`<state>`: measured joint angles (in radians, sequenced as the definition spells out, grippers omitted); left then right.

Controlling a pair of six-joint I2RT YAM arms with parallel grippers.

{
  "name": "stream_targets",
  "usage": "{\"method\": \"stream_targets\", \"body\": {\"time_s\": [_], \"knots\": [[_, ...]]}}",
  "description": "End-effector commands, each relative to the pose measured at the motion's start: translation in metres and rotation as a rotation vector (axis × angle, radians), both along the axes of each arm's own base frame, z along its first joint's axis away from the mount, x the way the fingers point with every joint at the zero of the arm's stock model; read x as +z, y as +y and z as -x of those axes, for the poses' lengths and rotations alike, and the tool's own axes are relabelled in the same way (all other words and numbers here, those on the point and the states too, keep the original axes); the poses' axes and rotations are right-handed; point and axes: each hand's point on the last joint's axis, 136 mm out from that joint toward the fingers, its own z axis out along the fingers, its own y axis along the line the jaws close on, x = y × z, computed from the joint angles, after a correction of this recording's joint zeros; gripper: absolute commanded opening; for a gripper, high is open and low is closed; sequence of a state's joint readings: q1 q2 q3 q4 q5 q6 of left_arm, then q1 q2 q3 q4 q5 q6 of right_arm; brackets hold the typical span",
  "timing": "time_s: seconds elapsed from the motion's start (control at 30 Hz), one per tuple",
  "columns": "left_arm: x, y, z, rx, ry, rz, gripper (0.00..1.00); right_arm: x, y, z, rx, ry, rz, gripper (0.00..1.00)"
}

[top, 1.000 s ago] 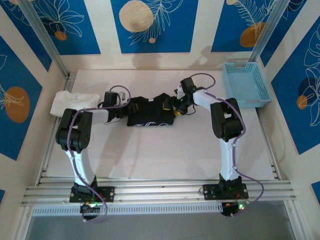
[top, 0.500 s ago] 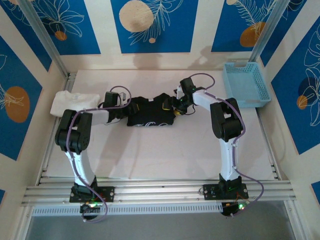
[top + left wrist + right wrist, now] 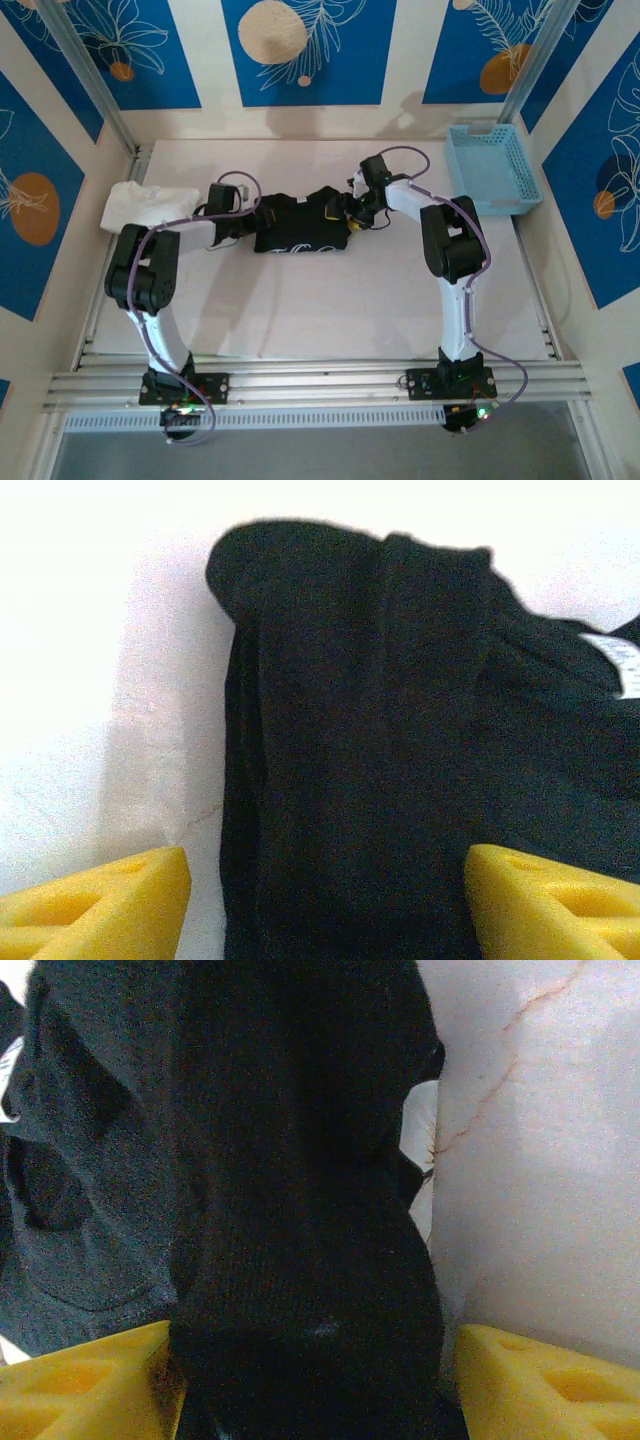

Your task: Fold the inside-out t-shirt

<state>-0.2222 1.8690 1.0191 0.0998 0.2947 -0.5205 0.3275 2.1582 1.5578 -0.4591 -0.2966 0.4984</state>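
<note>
By the table's left edge lay a white t-shirt. The left gripper stood released, fingers straddling the left border of the inside-out t-shirt, which lay mid-table nearer the far edge. Cloth filled the right gripper; clamped or slack, I couldn't tell. A blue basket sat in the far right corner.

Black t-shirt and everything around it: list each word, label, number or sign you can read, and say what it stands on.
On the black t-shirt, the whitish print: too small and blurred to read.
On the white tag at the shirt's edge: dark marks, too blurred to read.
Nothing else carries words, numbers or signs that can be read.
</note>
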Motion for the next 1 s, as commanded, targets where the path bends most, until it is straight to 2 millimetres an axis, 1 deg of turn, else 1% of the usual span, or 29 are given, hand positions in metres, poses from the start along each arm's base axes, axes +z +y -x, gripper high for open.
{"method": "stream_targets", "body": {"time_s": [0.0,0.17,0.27,0.33,0.4,0.47,0.53,0.63,0.67,0.7,0.77,0.9,0.97], "knots": [[-0.006,-0.019,0.002,-0.064,0.031,0.043,0.72,-0.001,0.005,0.004,0.013,0.018,-0.025,0.69],[-0.012,-0.038,0.006,-0.121,0.047,0.069,0.7,-0.003,0.005,0.004,0.011,0.021,-0.025,0.69],[-0.013,-0.048,0.008,-0.145,0.051,0.093,0.63,-0.004,0.006,0.004,0.011,0.023,-0.025,0.69],[-0.013,-0.051,0.007,-0.15,0.05,0.096,0.58,-0.003,0.006,0.003,0.011,0.022,-0.026,0.69],[-0.013,-0.052,0.006,-0.153,0.047,0.096,0.5,-0.003,0.006,0.004,0.013,0.021,-0.026,0.69],[-0.014,-0.052,0.003,-0.148,0.043,0.092,0.4,-0.003,0.006,0.003,0.012,0.02,-0.026,0.69],[-0.015,-0.052,0.0,-0.147,0.036,0.086,0.27,-0.003,0.006,0.004,0.012,0.021,-0.027,0.69],[-0.013,-0.051,-0.005,-0.153,0.013,0.08,0.03,-0.001,0.005,0.004,0.013,0.018,-0.03,0.69],[-0.01,-0.05,-0.007,-0.153,-0.001,0.078,0.0,0.001,0.003,0.004,0.009,0.011,-0.031,0.69],[-0.007,-0.049,-0.008,-0.153,-0.013,0.074,0.0,0.004,0.001,0.003,0.005,0.0,-0.03,0.69],[0.004,-0.041,-0.009,-0.151,-0.043,0.066,0.0,0.014,-0.008,0.001,-0.02,-0.04,-0.015,0.69],[0.036,-0.024,-0.006,-0.192,-0.102,0.042,0.0,0.039,-0.03,0.001,-0.088,-0.182,0.013,0.71],[0.054,-0.012,-0.003,-0.205,-0.15,-0.017,0.0,0.053,-0.038,0.004,-0.123,-0.259,0.018,0.71]]}}
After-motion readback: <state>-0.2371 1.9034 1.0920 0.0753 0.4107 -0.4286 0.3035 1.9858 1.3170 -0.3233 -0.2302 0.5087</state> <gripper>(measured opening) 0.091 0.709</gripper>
